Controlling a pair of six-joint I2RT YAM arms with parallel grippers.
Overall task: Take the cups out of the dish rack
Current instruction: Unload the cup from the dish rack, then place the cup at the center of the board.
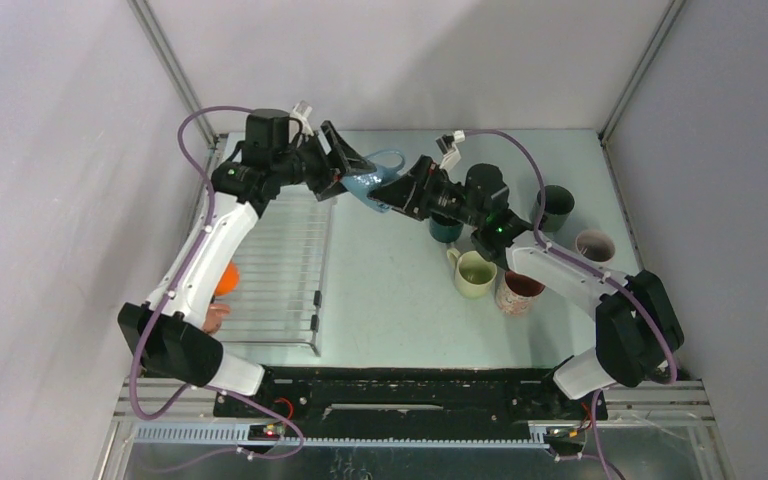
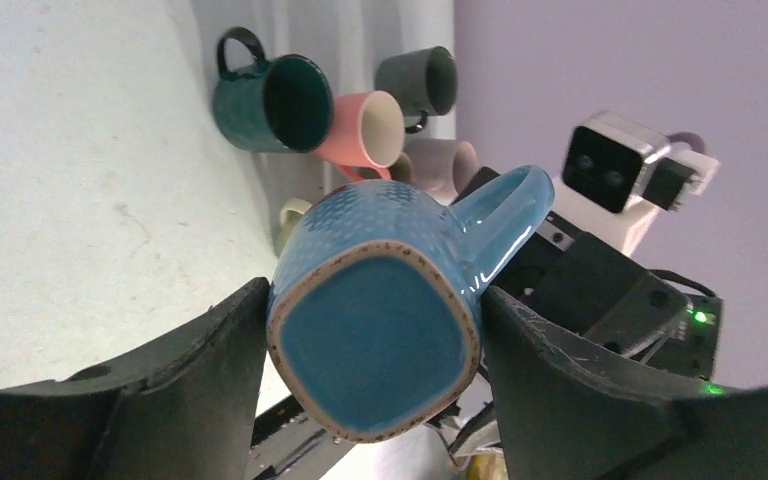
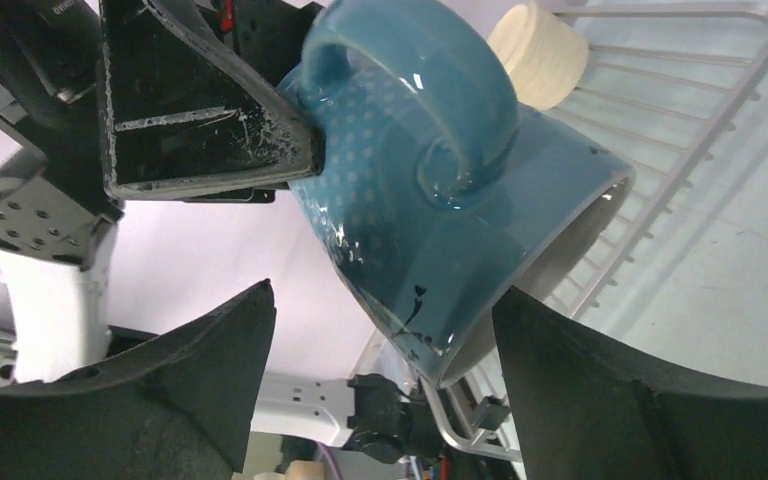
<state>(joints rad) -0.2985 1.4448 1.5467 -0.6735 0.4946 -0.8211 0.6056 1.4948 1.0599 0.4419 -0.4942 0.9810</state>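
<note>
- The blue mug (image 1: 372, 186) was held in the air between the two arms, past the far right corner of the dish rack (image 1: 280, 250). It was tilted, with its mouth turned toward the right arm.
- The left claw (image 1: 352, 172) was clamped on the mug's base end, one finger pressed to each flank. The right claw (image 3: 385, 330) was spread around the mouth end with a gap beside one finger, so no second grip was judged to be made yet.
- A drop was judged the main risk: were the left claw opened before the right one was shut, the mug would fall onto the table (image 1: 390, 330) or the rack's wire edge and could chip.
- A slip was also thought possible, since the glaze looked slick and the walls were rounded. The thick loop handle lay just beside a left finger and could be snagged.
- If both claws were clamped and pulled apart, the mug could be twisted loose.
- The mug appeared to be glossy ceramic with a faint dotted relief, and a speckled ring ran around its rounded-square base.
- The rack was made of thin silvery rods with a low raised edge. An orange mug (image 1: 225, 278) was lying in it, partly hidden by the left arm.
- A dark teal mug (image 1: 446, 228), a pale green mug (image 1: 474, 273) and others were standing on the matte, pale table near the right arm.
</note>
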